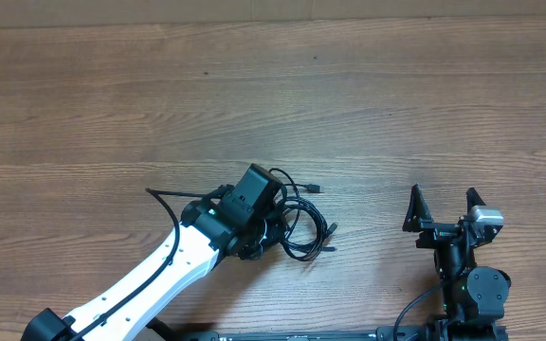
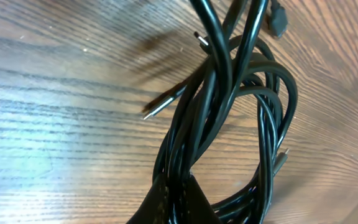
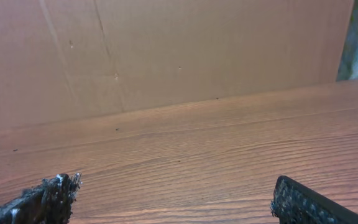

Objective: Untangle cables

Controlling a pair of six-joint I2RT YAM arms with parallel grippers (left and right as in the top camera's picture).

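Note:
The cables point(image 1: 303, 225) are thin black cords coiled together, held up above the wooden table, right of centre. My left gripper point(image 1: 271, 225) sits over the coil's left side. In the left wrist view its fingers point(image 2: 178, 202) are shut on a bunch of several strands of the cables point(image 2: 229, 118). A silver-tipped plug point(image 2: 160, 106) and a dark plug point(image 2: 277, 22) stick out of the bundle. My right gripper point(image 1: 444, 210) is open and empty, well to the right of the coil; its two fingertips point(image 3: 173, 199) frame bare wood.
The wooden table point(image 1: 254, 95) stretches far and wide behind the coil. A loose black strand point(image 1: 164, 196) runs left of the left wrist. A brown board wall point(image 3: 166, 50) stands at the table's far edge.

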